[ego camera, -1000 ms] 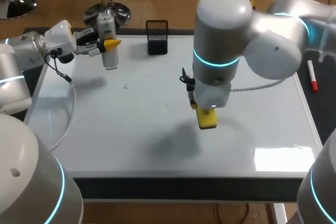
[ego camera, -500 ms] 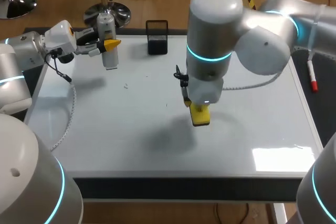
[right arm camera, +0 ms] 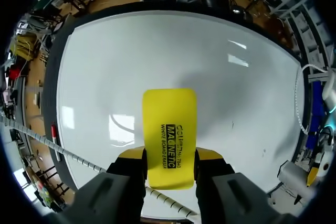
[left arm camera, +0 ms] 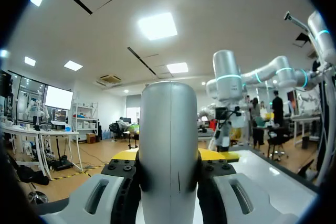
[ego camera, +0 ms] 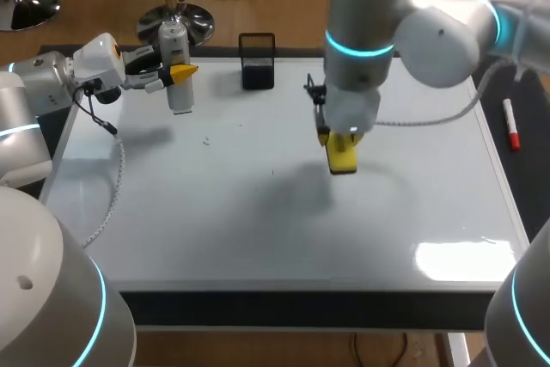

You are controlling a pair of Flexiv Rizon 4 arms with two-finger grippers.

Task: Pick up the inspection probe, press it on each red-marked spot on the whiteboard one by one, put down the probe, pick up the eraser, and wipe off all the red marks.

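Your left gripper (ego camera: 179, 71) has its fingers clamped on the inspection probe (ego camera: 174, 41), which sits between them. Your right gripper (ego camera: 338, 136) pinches the yellow eraser (ego camera: 344, 157) between its fingers, with the whiteboard (ego camera: 215, 212) just ahead.

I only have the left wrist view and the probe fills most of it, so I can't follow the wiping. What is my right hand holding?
Observer: The right hand is shut on the yellow eraser, with one finger on each long side.
Operator: Where is it over the board?
Observer: In the head view it hangs near the middle of the whiteboard, with the eraser pointing down at it. I cannot confirm contact.
Operator: Any red marks left to wipe?
Observer: None show on the board in the head or right wrist views. There is only a tiny dark speck beside the eraser.
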